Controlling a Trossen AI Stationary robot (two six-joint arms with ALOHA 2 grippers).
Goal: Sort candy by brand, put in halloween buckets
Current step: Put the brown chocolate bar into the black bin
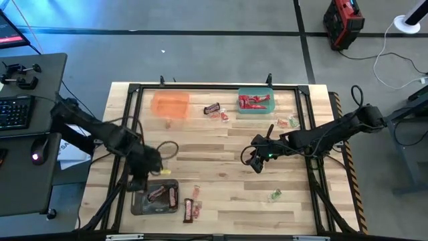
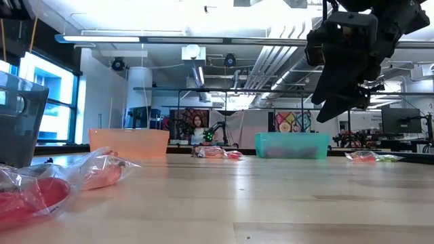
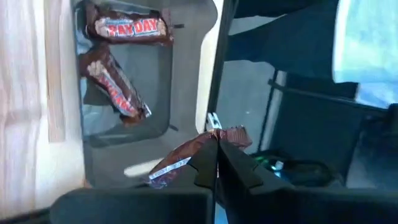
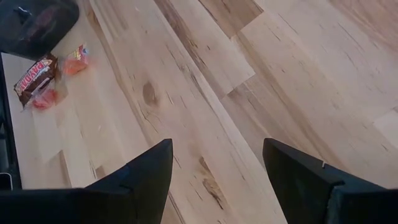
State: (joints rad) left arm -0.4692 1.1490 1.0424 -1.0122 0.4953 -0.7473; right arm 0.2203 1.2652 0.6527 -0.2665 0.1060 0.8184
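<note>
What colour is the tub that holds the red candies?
The tub is teal green; the high view shows it best, with red candies inside.

The high view looks straight down from well above, taking in the whole counter [image 1: 221, 167] and both arms, while the low view sits at counter height near one edge and faces level across the boards into the room; both catch the orange tub [image 1: 170, 103] [image 2: 129, 143] and the green tub [image 1: 256, 102] [image 2: 291, 144]. The left wrist view looks closely past the left end effector [image 3: 216, 163] into the grey tub [image 3: 186, 68], also seen from above [image 1: 138, 203]. The right wrist view looks steeply down past the right end effector [image 4: 214, 180] at bare boards, not far above them.
</note>
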